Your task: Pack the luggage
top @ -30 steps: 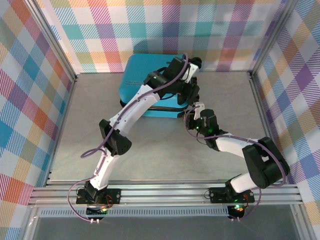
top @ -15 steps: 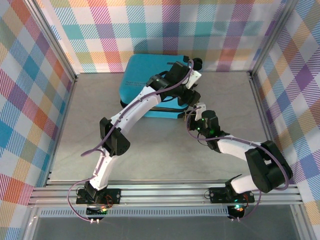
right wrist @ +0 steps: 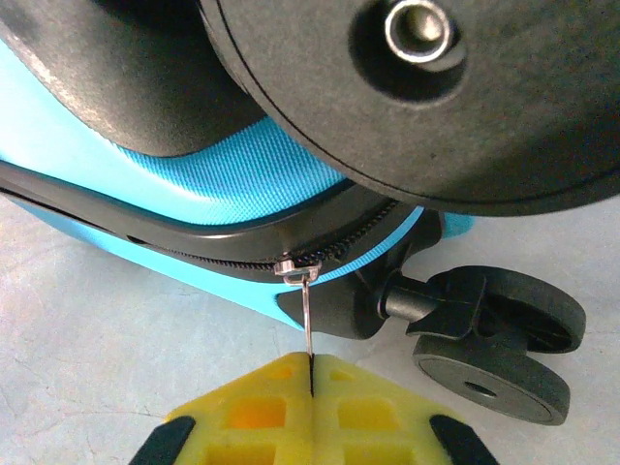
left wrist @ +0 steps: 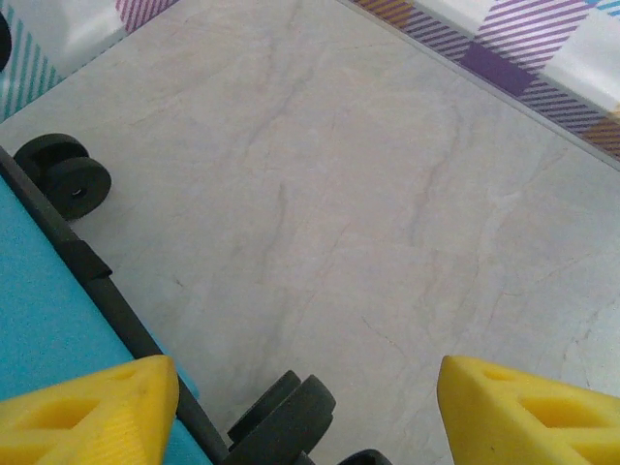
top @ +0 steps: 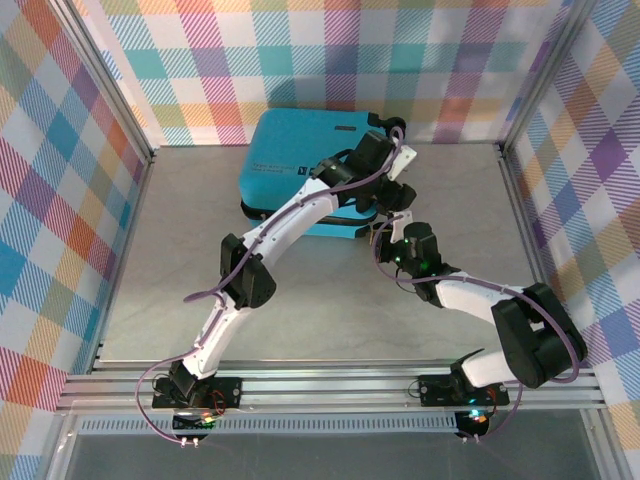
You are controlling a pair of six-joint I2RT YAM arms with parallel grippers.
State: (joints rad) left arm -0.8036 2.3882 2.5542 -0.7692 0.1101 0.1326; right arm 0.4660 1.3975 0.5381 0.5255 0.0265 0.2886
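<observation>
Two hands busy here. My right hand (right wrist: 312,386) is pinched shut on the zipper pull (right wrist: 306,310) by a wheel (right wrist: 504,334) of the luggage (top: 290,165), which lies closed at the back of the worktop (top: 300,290), near the plaid wall (top: 400,60). My left hand (left wrist: 308,397) hangs spread wide at its wheel edge, gripping nothing. It's the zipper step, I reckon. Next is a steady drag along the track without letting that thin tab slip. The surface is smooth, marbled grey.

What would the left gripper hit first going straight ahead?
Probably the bare table, just beside the suitcase; a wheel sits close to the left gripper and might catch first. Depth unclear.
</observation>
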